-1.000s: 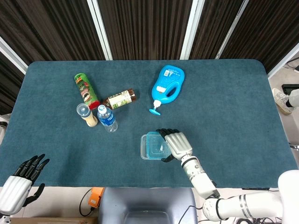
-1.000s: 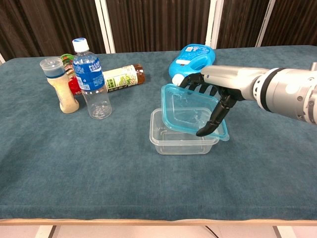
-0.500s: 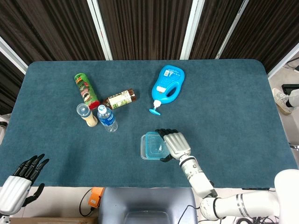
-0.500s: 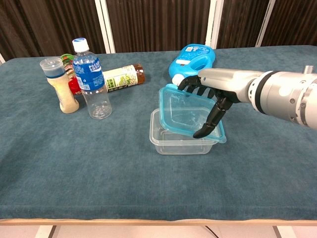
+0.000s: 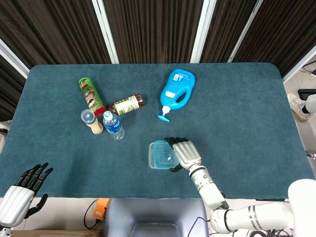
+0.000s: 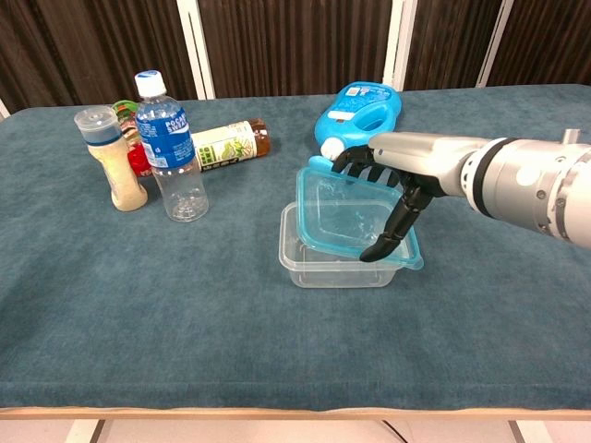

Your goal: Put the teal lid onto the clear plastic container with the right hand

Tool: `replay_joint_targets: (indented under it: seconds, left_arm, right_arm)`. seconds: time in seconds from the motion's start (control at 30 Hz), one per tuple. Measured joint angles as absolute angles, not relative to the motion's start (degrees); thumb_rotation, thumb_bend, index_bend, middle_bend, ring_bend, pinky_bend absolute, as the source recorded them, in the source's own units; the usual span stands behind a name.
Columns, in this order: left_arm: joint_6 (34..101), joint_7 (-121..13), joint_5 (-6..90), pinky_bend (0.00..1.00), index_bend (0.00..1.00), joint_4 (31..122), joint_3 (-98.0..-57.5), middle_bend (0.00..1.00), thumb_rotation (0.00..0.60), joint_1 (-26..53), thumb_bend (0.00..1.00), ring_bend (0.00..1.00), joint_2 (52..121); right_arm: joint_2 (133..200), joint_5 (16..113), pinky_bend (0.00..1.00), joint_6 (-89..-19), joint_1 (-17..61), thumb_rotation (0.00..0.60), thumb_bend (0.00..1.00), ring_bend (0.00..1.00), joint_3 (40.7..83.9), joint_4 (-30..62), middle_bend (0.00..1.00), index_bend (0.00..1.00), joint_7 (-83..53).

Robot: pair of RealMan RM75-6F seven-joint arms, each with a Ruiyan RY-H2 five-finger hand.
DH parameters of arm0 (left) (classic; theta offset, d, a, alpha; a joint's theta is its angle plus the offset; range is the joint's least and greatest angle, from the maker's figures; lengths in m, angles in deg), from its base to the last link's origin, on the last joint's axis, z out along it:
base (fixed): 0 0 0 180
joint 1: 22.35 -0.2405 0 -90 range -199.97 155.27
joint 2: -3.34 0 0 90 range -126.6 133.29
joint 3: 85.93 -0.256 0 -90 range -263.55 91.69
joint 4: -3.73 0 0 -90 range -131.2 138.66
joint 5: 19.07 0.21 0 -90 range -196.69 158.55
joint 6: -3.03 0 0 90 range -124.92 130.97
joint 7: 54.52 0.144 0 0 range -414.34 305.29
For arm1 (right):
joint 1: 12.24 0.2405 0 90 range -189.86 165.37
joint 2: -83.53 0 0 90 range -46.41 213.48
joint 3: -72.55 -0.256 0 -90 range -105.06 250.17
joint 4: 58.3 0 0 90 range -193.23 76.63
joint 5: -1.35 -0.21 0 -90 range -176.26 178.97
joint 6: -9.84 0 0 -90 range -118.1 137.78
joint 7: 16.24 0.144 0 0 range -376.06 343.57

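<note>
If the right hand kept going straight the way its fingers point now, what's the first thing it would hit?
The right hand holds the teal lid tilted above the clear plastic container, fingers pointing forward and to the left, only slightly down. Going on, the lid would likely meet the container's rim first.

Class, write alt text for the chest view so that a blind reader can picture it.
The robot's right hand holds a teal plastic lid, tilted, over a clear rectangular plastic container on a blue-green cloth table. Behind the hand lies a blue detergent jug; at left stand a clear water bottle and a spice shaker.
</note>
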State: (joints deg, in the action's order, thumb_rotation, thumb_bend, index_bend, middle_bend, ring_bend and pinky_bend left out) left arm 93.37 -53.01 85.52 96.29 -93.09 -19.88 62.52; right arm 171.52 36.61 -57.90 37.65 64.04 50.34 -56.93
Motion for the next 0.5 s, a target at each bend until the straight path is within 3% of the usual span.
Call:
replay_joint_targets:
  seconds: [0.5]
  left_arm:
    - [94.14, -53.66, 85.76, 0.16, 0.00, 96.16, -93.15, 0.00, 0.600, -20.11, 0.43, 0.00, 62.22]
  right_arm:
    - [173.39, 35.90, 0.59, -58.07, 38.23, 0.600, 0.27, 0.42, 63.59, 48.78, 0.47, 0.75, -57.49]
